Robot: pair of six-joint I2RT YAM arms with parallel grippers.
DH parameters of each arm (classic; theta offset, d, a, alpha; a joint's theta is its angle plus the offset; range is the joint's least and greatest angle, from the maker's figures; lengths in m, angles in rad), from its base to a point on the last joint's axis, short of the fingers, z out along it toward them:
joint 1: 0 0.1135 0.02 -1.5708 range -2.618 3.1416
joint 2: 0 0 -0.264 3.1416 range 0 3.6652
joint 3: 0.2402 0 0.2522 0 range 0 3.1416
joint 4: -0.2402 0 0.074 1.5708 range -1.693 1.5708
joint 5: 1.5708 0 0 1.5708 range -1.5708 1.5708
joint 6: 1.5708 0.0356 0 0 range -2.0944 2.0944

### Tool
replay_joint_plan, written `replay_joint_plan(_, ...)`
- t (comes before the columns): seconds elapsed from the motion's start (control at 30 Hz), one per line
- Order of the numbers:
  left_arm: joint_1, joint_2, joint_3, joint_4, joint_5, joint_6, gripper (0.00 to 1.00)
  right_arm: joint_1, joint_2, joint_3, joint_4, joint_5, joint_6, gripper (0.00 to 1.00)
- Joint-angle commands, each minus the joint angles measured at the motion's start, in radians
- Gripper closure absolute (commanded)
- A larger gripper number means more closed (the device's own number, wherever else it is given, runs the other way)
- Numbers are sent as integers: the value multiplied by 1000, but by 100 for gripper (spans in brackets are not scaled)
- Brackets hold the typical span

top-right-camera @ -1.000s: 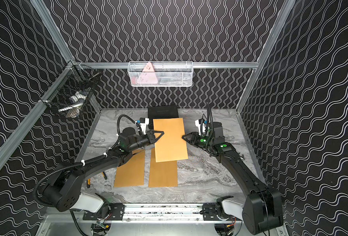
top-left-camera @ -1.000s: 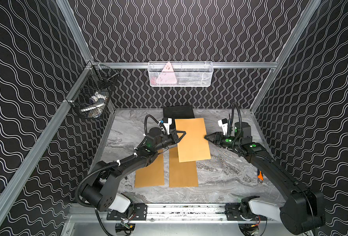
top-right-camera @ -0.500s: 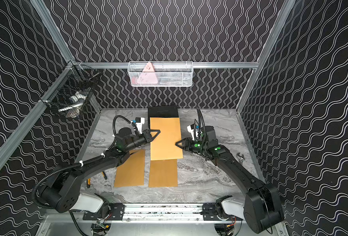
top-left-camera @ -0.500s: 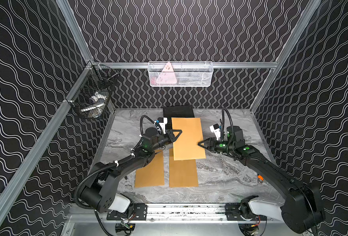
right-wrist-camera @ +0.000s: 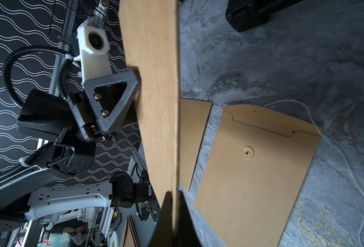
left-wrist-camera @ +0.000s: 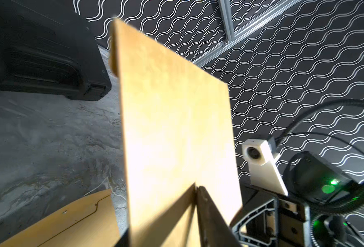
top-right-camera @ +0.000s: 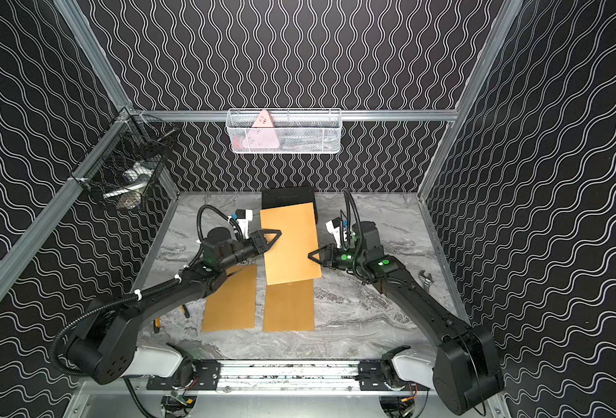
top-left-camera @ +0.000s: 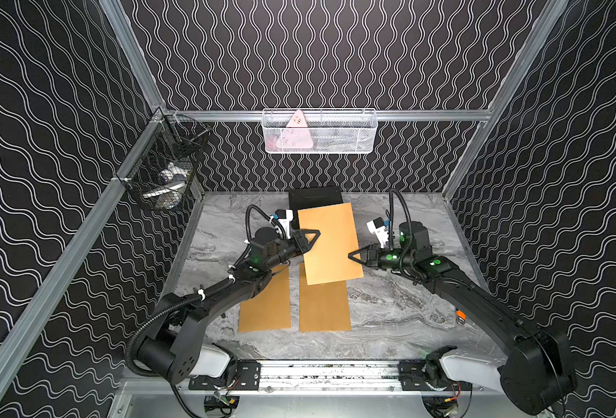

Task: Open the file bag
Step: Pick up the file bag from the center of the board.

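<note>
The file bag point(top-left-camera: 330, 246) point(top-right-camera: 290, 246), a plain brown envelope, hangs in the air above the table between both arms. My right gripper point(top-left-camera: 353, 255) point(top-right-camera: 313, 255) is shut on its right edge; in the right wrist view both dark fingers pinch the thin edge of the bag point(right-wrist-camera: 155, 85) at the gripper point(right-wrist-camera: 174, 198). My left gripper point(top-left-camera: 312, 235) point(top-right-camera: 274, 235) is at the bag's left edge. One of its fingers point(left-wrist-camera: 206, 213) lies against the bag point(left-wrist-camera: 172, 128); the other finger is hidden behind the paper.
Two more brown envelopes point(top-left-camera: 265, 307) point(top-left-camera: 324, 307) lie flat on the marble table, one with a button and string point(right-wrist-camera: 247, 153). A black case point(top-left-camera: 315, 199) stands at the back. A white basket point(top-left-camera: 319, 132) and a black wire basket point(top-left-camera: 165, 177) hang on the walls. A wrench point(top-right-camera: 426, 280) lies at the right.
My right gripper has moved left to the bag's right edge and shut on it. The bag has shifted slightly left with the left gripper.
</note>
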Motion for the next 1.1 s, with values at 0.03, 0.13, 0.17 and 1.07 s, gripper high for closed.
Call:
replay_joint_plan(0.03, 28, -30, 46, -145, 10, 130, 55, 2, -10, 33, -105, -1, -97, 100)
replay_joint_plan(0.13, 57, -44, 85, -247, 7, 194, 50, 2, -17, 46, -148, 11, -128, 100)
replay_joint_plan(0.17, 64, -50, 98, -282, -6, 211, 48, 2, -18, 50, -161, 20, -135, 100)
replay_joint_plan(1.07, -194, 108, 636, -865, -346, 350, 27, 209, 29, 219, -409, 395, -257, 100)
